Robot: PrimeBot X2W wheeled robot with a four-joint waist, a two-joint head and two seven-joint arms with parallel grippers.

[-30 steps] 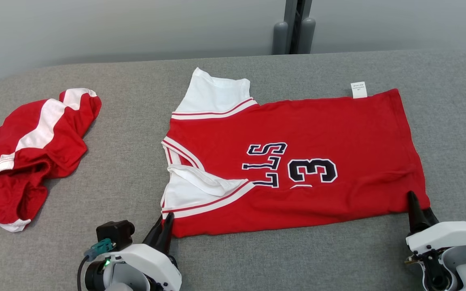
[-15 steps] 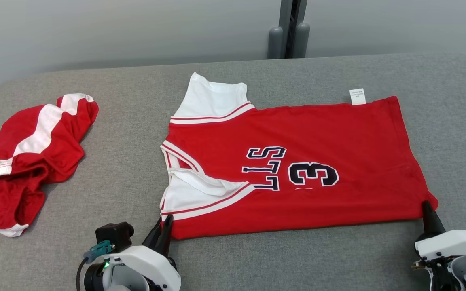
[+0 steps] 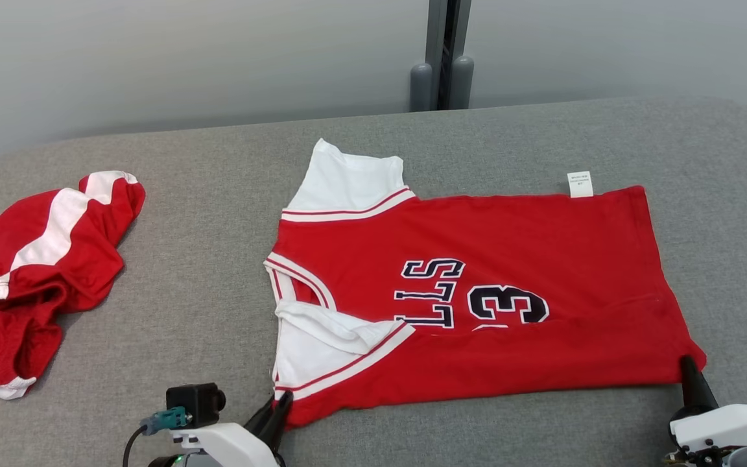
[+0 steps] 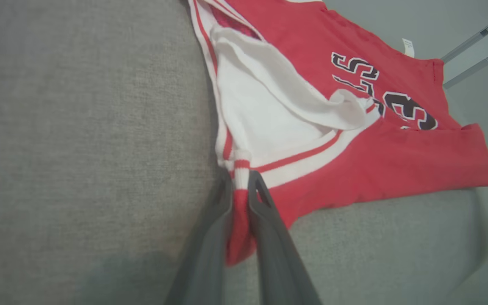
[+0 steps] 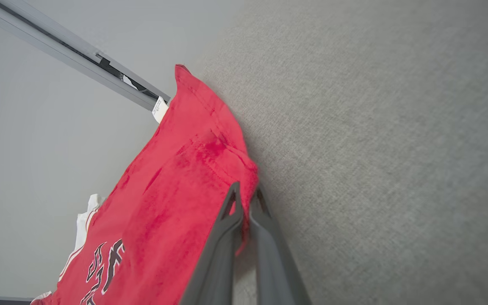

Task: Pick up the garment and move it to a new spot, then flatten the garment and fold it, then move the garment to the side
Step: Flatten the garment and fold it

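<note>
Jersey: one red sleeveless jersey, spread flat on the table, from the centre to the right of the head view. The neck end points to the robot's left and the hem to its right.
Print: dark "LLS" and one "3", facing up and turned sideways in the head view.
Shoulders: two white panels edged with red and white stripes. The far one lies flat; the near one has a white flap folded over itself.
Label: one small white label, sticking out past the far edge near the hem.
Left gripper: at the near shoulder corner, with both fingers pressed together and red fabric pinched between them.
Right gripper: at the near hem corner, with both fingers clamped on the red hem.
Grippers counted: two, one at each end of the jersey's near edge.
Other garment: one crumpled red piece with a white stripe, on the left of the table, well apart from the jersey.
Garments counted: two.
Table: one, covered in grey fabric, with rounded far corners.
Behind: a pale grey wall with one vertical post.
</note>
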